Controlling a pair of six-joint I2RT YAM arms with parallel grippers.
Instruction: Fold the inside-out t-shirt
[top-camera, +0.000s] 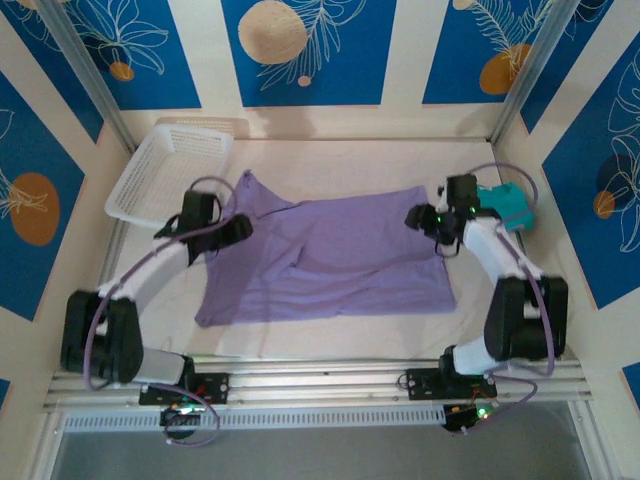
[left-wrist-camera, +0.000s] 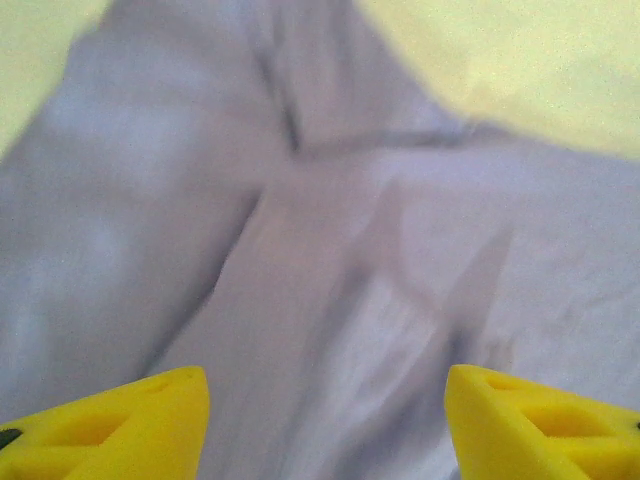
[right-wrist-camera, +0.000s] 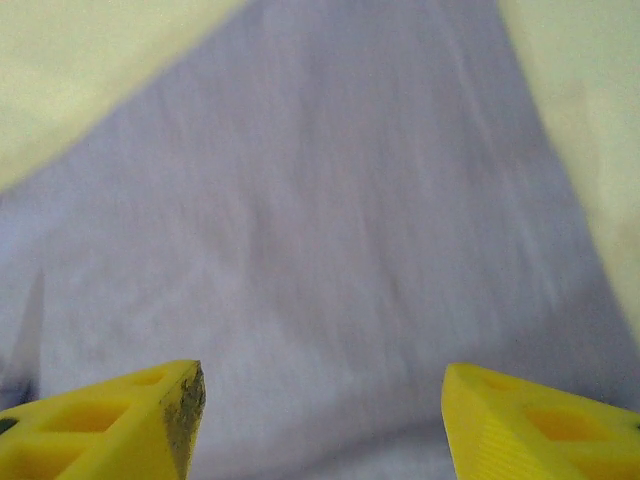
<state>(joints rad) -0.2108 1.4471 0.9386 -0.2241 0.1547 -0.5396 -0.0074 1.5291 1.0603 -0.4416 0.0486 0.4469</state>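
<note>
A: Start at the left gripper (left-wrist-camera: 325, 420). How does it stand?

B: Its two yellow fingers (left-wrist-camera: 120, 425) are spread wide apart with nothing between them. It hangs over the t-shirt (left-wrist-camera: 350, 250), and it does not touch the cloth. From above it sits at the shirt's left edge.

A: And the right gripper (right-wrist-camera: 320, 420)?

B: The same, with yellow fingers (right-wrist-camera: 540, 420) parted and gripping nothing, and lavender cloth below them. From above it is at the shirt's upper right corner.

A: What do the wrist cameras add that the top one does not?

B: The left wrist shows deep creases and a dark fold line running through the cloth, with pale table past the far edge. The right wrist shows smooth cloth with fine ribbing, and a dark smudge on the inner edge of one finger. Both are somewhat blurred.

A: And the top camera?

B: The whole layout. The shirt lies spread across the middle of the table (top-camera: 340, 160), roughly rectangular, with one pointed flap reaching up from its upper left corner.

A: Any containers?

B: A white basket (top-camera: 170, 170) stands tilted just beyond that flap, up and left of the shirt. Its lattice walls and floor are visible.

A: Anything else?

B: A small teal garment (top-camera: 505, 205) is bunched just off the shirt's upper right corner, behind the right arm.
</note>
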